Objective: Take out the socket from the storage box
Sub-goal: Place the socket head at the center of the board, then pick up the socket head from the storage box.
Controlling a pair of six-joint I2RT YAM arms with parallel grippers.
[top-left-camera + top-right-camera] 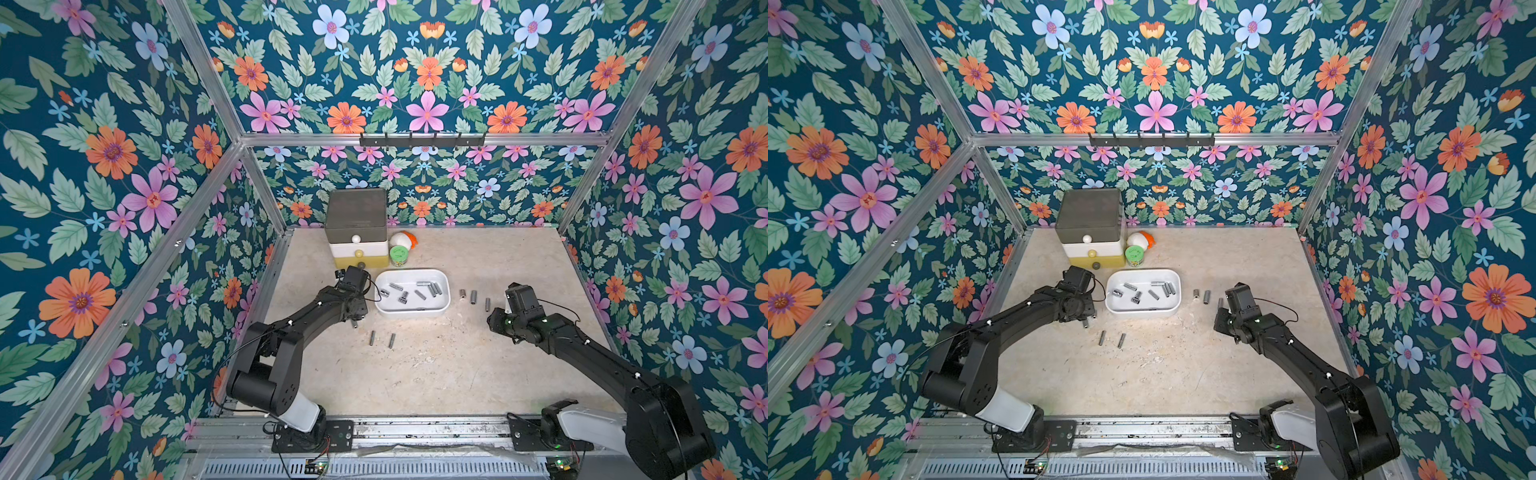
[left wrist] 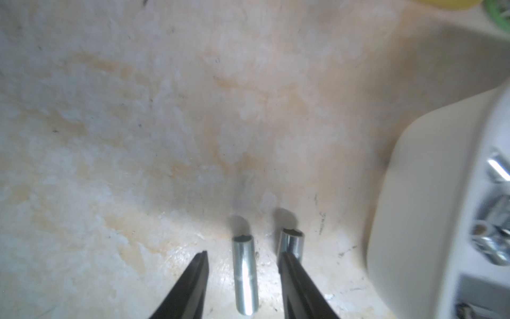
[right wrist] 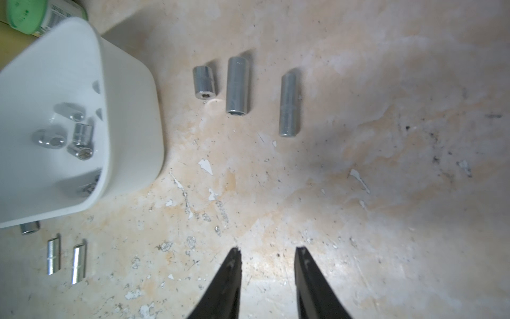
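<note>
Beside the storage box (image 2: 414, 193), a socket (image 2: 245, 276) lies free between the part-open left hand's (image 2: 244, 253) fingers (image 2: 190, 287).

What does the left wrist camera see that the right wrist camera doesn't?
Only the left wrist view shows the left gripper, open, with a socket lying on the table between its fingers. Only the right wrist view shows the right gripper, open with nothing between its fingers, and a row of three sockets lying out on the table. Both show the white storage box with loose sockets inside it, standing on the same marbled table.
</note>
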